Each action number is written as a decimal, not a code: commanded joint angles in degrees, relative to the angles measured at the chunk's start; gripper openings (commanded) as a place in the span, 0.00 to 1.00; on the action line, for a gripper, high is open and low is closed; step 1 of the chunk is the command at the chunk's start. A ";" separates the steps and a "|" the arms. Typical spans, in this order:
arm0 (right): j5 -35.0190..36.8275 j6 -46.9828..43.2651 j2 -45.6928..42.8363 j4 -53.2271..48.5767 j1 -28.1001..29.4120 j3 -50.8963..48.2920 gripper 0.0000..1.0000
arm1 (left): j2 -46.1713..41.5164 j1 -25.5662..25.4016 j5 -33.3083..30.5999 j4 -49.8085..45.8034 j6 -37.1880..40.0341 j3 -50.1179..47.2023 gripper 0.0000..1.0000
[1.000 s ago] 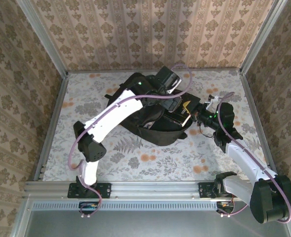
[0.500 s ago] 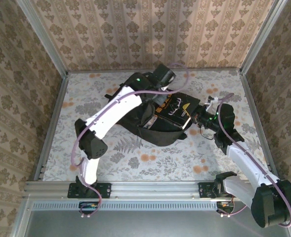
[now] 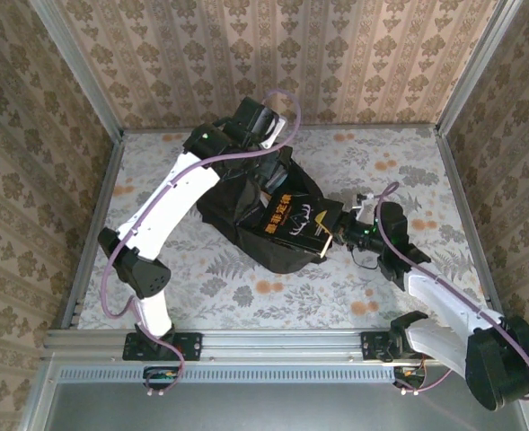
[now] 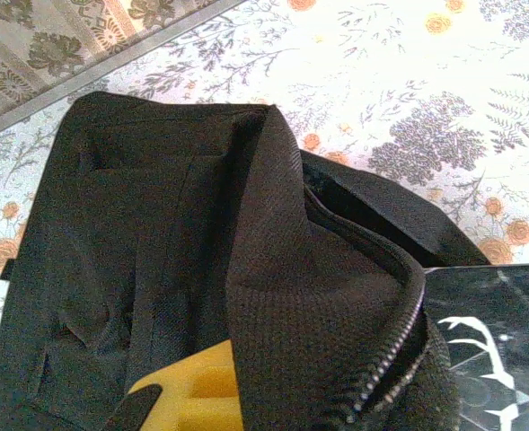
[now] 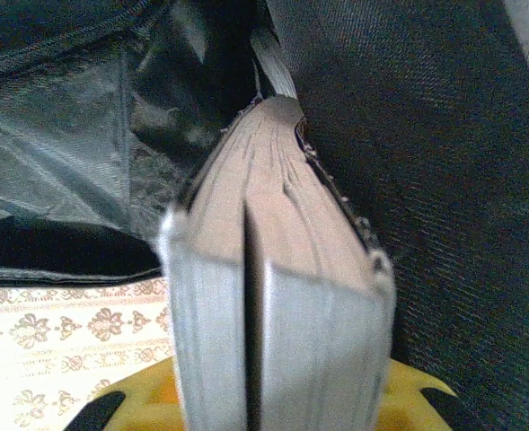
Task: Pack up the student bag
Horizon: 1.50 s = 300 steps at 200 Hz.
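**Floral tabletop, papered walls: book at the bag's mouth**

Setting: table (image 3: 399, 171) under a flowered cloth, boxed in by patterned wallpaper walls (image 3: 336, 63).

Student bag (image 3: 246, 202): mid-table, slightly left of centre, partly hauled up off the cloth. Long axis looks diagonal, from the far end under the left gripper (image 3: 264, 154) down toward the near right. The mouth gapes to the right, toward the other arm. Exact lie is hard to fix because the fabric is bunched.

Left gripper: fingers pressed together, apparently on a fold of bag fabric at the opening. The wrist view shows one yellow pad (image 4: 197, 391) tucked under the mesh, with the zip (image 4: 385, 359) curving off beside it.

Right gripper (image 3: 339, 231): yellow pads (image 5: 408, 395) clamped on the near edge of a dark-covered book (image 3: 295, 220). The book's cover faces up and its far end sits inside the mouth, pages toward the wrist camera.

Risks, as judged:
- The book's leading corner snags the zip or the lining, so a push shoves the soft bag across the cloth instead of seating the book.
- The pinched fold slips out, and the mouth collapses onto the book.
- The book is gripped at one edge only, so it may pivot or sag if it meets resistance.
- The left arm crosses over the bag, so there is little room near the book's path.
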 commanded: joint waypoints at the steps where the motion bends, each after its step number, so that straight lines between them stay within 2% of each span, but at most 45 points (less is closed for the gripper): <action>1: -1.75 -0.60 1.60 8.73 0.34 2.56 0.00 | -3.13 -0.03 3.10 5.41 -1.93 1.49 0.00; 42: 0.60 -0.09 9.02 14.19 0.92 6.37 0.00 | -3.13 -0.20 8.48 5.03 -3.72 1.28 0.00; 73: 3.02 -1.08 15.62 16.88 3.16 10.94 0.00 | -3.56 -1.02 9.58 4.72 -4.34 0.84 0.00; 112: 14.46 -5.54 20.90 19.75 8.84 14.33 0.00 | -5.19 -1.30 12.29 6.95 -6.60 -1.85 0.00; 148: 25.14 -8.44 31.75 19.45 15.59 20.79 0.00 | -5.33 -0.91 13.51 8.01 -7.74 -2.68 0.00; 170: 32.16 -9.09 36.72 19.96 19.13 23.06 0.13 | -6.34 0.32 15.05 10.52 -9.62 -5.19 0.00; 178: 33.81 -9.59 38.39 20.33 20.08 23.88 0.22 | -6.91 0.87 16.01 11.86 -10.23 -6.57 0.00; 189: 33.46 -10.08 40.78 20.47 20.61 25.38 0.37 | -7.69 1.80 17.16 13.40 -11.07 -8.41 0.00; 203: 30.63 -10.63 42.56 19.66 20.55 27.07 0.48 | -8.42 3.23 18.52 14.44 -11.66 -10.36 0.00; 224: 28.79 -14.19 39.64 18.21 20.58 25.80 0.60 | -9.79 4.86 19.06 15.46 -11.57 -13.74 0.00; 248: 29.20 -21.43 31.31 8.19 20.58 24.19 0.71 | -11.59 5.93 18.76 16.59 -11.06 -17.49 0.00; 300: 31.05 -26.88 10.54 -2.57 17.88 13.35 0.70 | -17.60 7.52 18.95 18.78 -10.60 -25.34 0.00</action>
